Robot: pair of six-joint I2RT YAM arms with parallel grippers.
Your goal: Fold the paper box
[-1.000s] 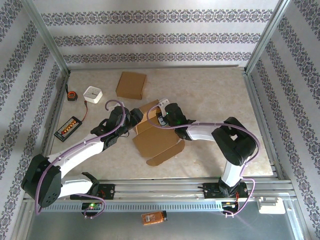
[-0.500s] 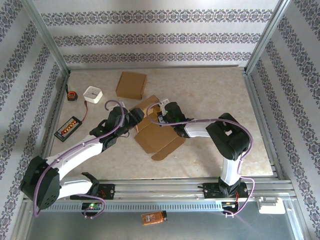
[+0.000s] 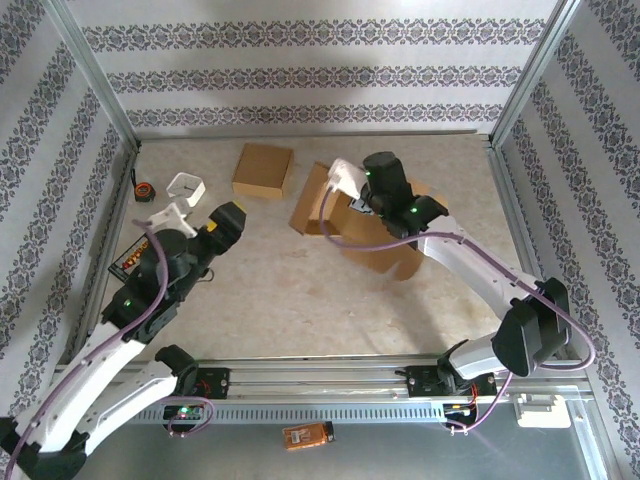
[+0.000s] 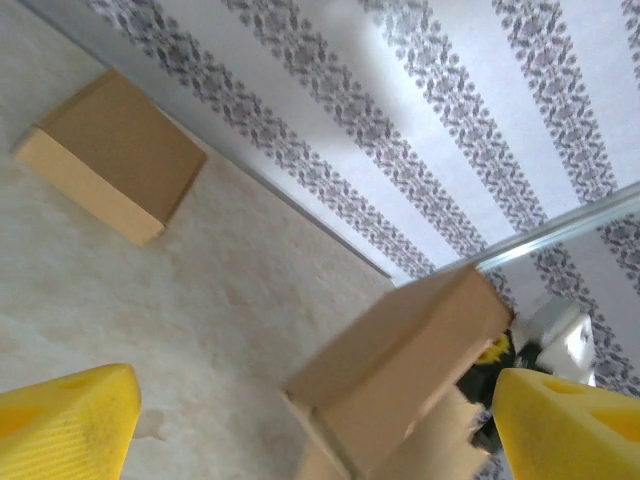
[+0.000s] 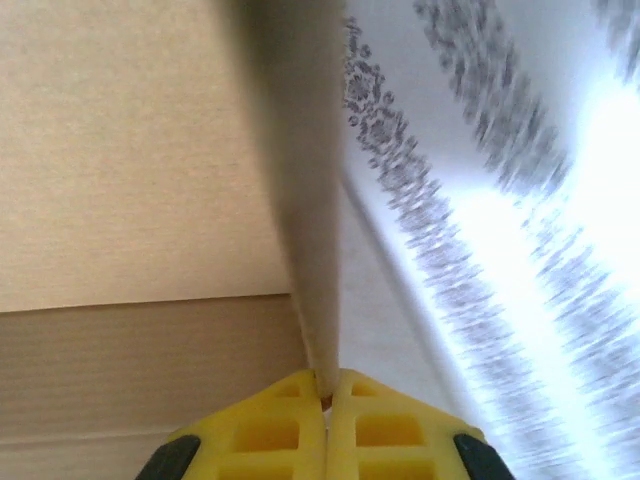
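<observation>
Above the beige table (image 3: 300, 300), right of centre, the partly folded paper box (image 3: 375, 248) is held up tilted with its flaps open. The right gripper (image 5: 327, 385) is clenched on the thin edge of one cardboard flap, its yellow fingertips pressed together around it. A closed cardboard box (image 3: 263, 170) lies flat near the back wall, well apart from the paper box. The left gripper (image 4: 315, 400) hovers over the table's left side, released, with its yellow fingers spread wide and holding nothing. A small white box (image 3: 186, 187) and a tape measure (image 3: 146, 190) rest near the left rail.
</observation>
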